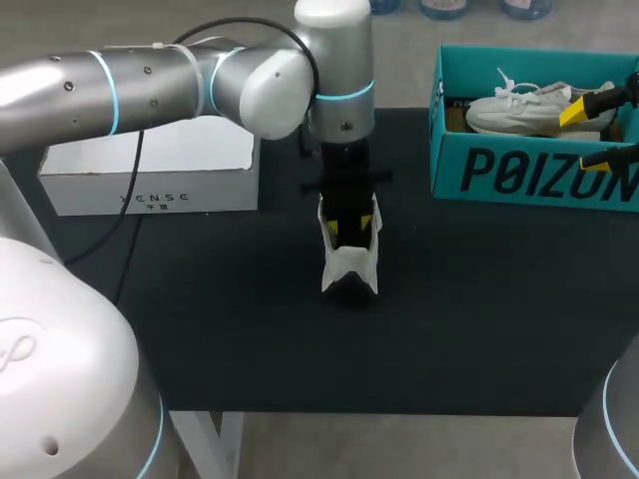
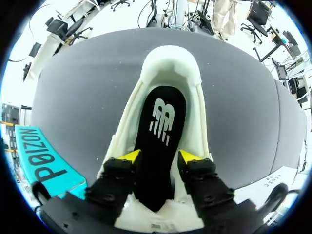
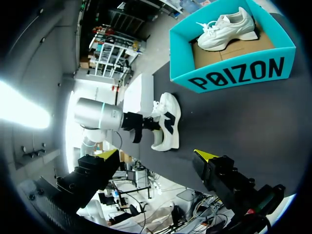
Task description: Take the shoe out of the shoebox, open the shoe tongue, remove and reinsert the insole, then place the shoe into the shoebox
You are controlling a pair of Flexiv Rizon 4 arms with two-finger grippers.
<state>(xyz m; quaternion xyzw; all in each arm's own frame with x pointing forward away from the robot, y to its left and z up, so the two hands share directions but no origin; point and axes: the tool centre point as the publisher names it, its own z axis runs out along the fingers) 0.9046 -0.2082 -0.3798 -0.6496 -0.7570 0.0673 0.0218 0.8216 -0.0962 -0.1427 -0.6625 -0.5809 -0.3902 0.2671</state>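
A white shoe [image 1: 349, 261] lies on the black table, mid-table, and also shows in the right wrist view [image 3: 166, 122]. My left gripper [image 1: 350, 226] points down into its opening. In the left wrist view the left gripper [image 2: 160, 157] stands open, its yellow tips either side of the black insole [image 2: 161, 131], which lies flat inside the shoe [image 2: 170, 61]. The teal shoebox [image 1: 529, 170] stands at the back right with a second white shoe [image 1: 534, 105] in it. My right gripper [image 1: 599, 130] hangs wide open and empty over the box's right end.
A white box [image 1: 150, 175] stands at the back left, beside the left arm. The teal shoebox [image 3: 234, 73] and its shoe [image 3: 226, 24] lie ahead of the right gripper [image 3: 157, 154]. Bare black tabletop [image 1: 479, 319] lies in front of the shoe.
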